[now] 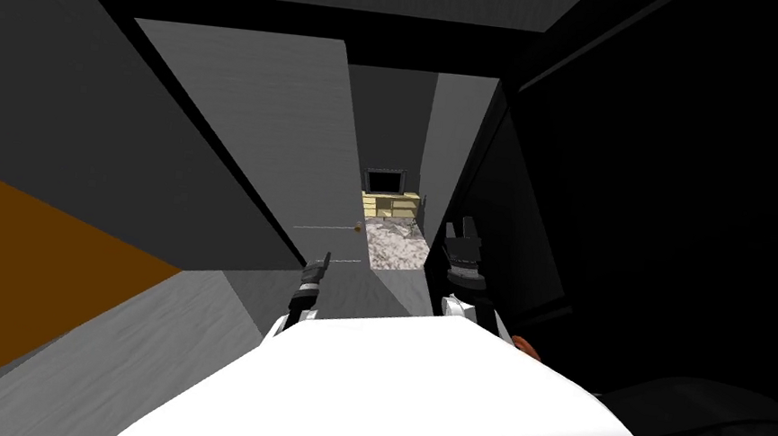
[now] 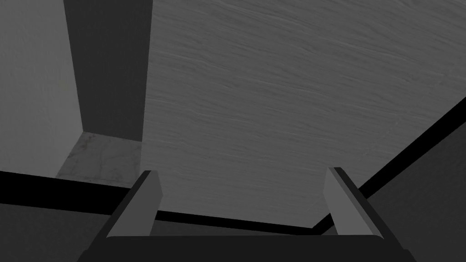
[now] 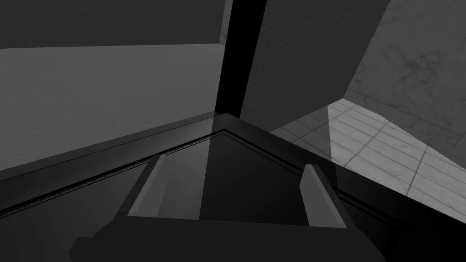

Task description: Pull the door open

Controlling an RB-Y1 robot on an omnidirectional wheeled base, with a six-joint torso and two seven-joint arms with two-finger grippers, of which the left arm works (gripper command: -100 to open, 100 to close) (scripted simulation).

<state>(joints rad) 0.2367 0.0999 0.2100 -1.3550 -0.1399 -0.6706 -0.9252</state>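
The grey door [image 1: 270, 126] stands partly open in its black frame, its free edge beside a narrow gap [image 1: 396, 130]. A small brown knob [image 1: 357, 226] sits at that edge. My left gripper [image 1: 322, 262] hangs just below the knob, close to the door's face. In the left wrist view the left gripper [image 2: 243, 173] is open and holds nothing, facing the door's grained grey panel [image 2: 282, 100]. My right gripper [image 1: 465, 230] is raised at the right side of the gap. The right gripper [image 3: 233, 163] is open and empty over a dark glossy surface [image 3: 236, 182].
Through the gap I see a mottled floor [image 1: 398, 246], a yellow cabinet [image 1: 390, 205] and a dark screen [image 1: 385, 180]. An orange-brown wall [image 1: 15, 235] lies at the left. A black area [image 1: 695, 216] and the dark door frame close the right side. Pale tiles [image 3: 387, 150] lie beyond the right hand.
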